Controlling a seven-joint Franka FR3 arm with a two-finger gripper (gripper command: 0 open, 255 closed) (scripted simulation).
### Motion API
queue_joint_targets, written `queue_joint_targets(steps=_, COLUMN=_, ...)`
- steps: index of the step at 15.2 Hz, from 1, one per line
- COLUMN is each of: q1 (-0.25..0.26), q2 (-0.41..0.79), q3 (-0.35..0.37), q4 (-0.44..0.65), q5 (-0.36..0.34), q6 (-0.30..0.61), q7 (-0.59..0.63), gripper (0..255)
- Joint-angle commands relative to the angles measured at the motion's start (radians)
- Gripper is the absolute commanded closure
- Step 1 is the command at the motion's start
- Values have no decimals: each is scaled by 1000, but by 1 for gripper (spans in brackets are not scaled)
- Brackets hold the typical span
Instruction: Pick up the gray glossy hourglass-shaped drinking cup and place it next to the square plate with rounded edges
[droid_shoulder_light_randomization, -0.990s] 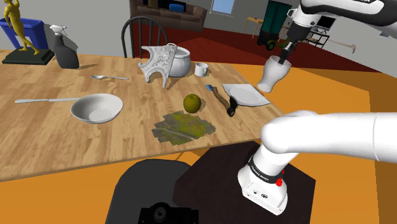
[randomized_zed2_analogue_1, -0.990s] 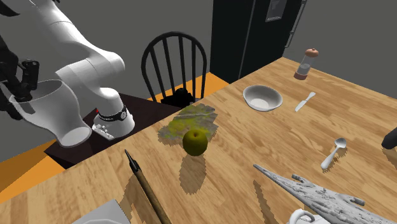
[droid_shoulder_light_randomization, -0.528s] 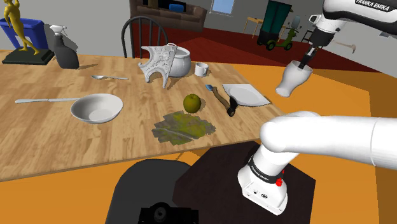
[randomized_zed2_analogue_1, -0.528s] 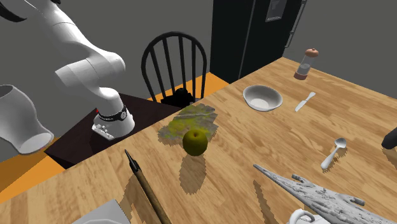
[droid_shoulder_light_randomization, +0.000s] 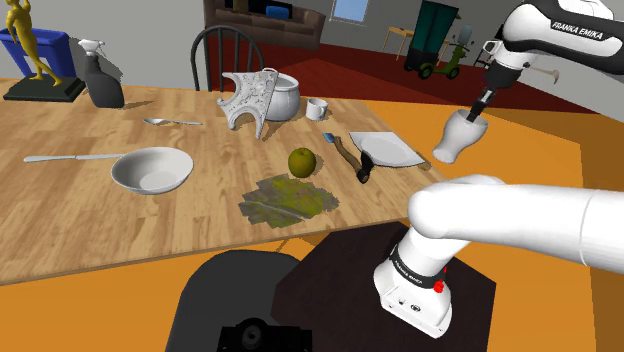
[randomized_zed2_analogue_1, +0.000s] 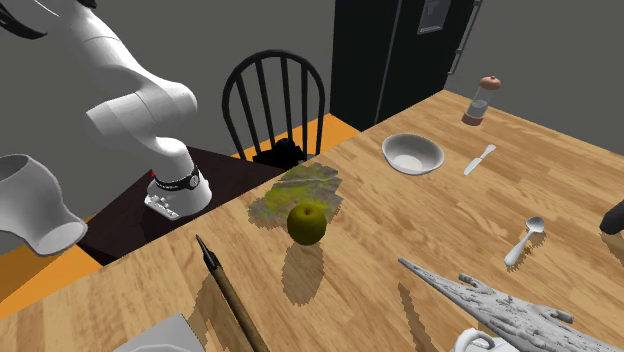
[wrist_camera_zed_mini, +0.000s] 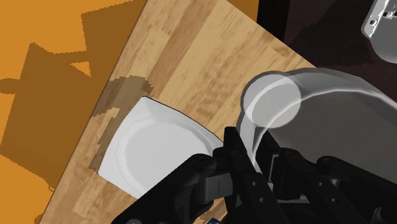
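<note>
Checking the gripper (droid_shoulder_light_randomization: 477, 110), I find its fingers clamped on the rim of the pale grey hourglass cup (droid_shoulder_light_randomization: 457, 140). Cup hangs tilted in the air, clear of the wooden table (droid_shoulder_light_randomization: 120, 215), near the square white plate (droid_shoulder_light_randomization: 385, 148), to the shoulder view's right of it.
</note>
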Motion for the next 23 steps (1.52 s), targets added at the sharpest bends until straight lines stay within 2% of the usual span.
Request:
queue_joint_targets(steps=1, q1=-5, q2=-7, q3=-11, q4=-29, q5=-11, q6=23, q7=4, gripper=255)
queue_joint_targets(steps=23, q1=-53, q2=-13, q3=-164, q4=-293, q5=-157, q6=284, q7=44, gripper=255)
